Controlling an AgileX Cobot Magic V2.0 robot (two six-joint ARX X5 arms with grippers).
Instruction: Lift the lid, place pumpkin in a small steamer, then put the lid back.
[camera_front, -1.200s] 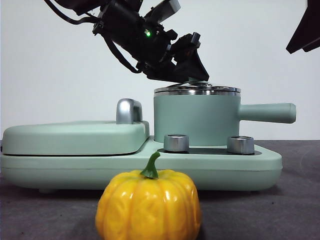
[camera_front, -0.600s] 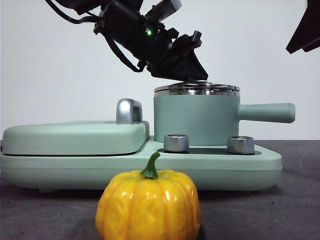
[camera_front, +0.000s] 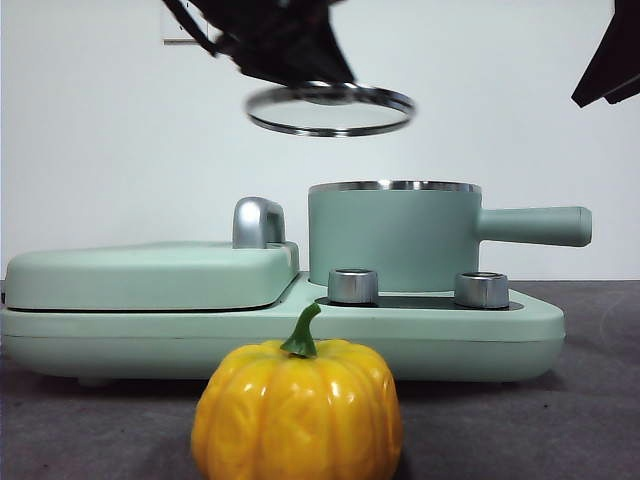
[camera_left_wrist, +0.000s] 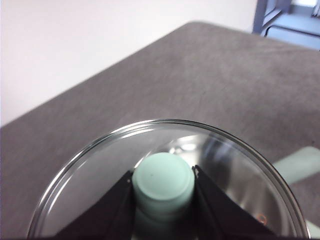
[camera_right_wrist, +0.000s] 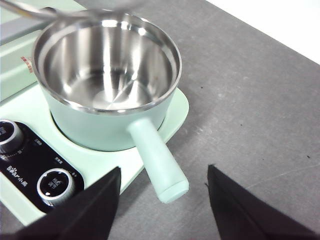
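Your left claw (camera_left_wrist: 163, 182) pinches the round glass lid (camera_front: 330, 109) by its green knob, above the open mint-green pot (camera_front: 392, 236); your right claw (camera_right_wrist: 162, 200) waits half open.

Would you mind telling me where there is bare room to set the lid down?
Bare grey table lies beside the small steamer, past its handle. Crowded: the pumpkin stands in front of the cooker base, whose knobs sit below the pot. The left hand holds the lid aloft.
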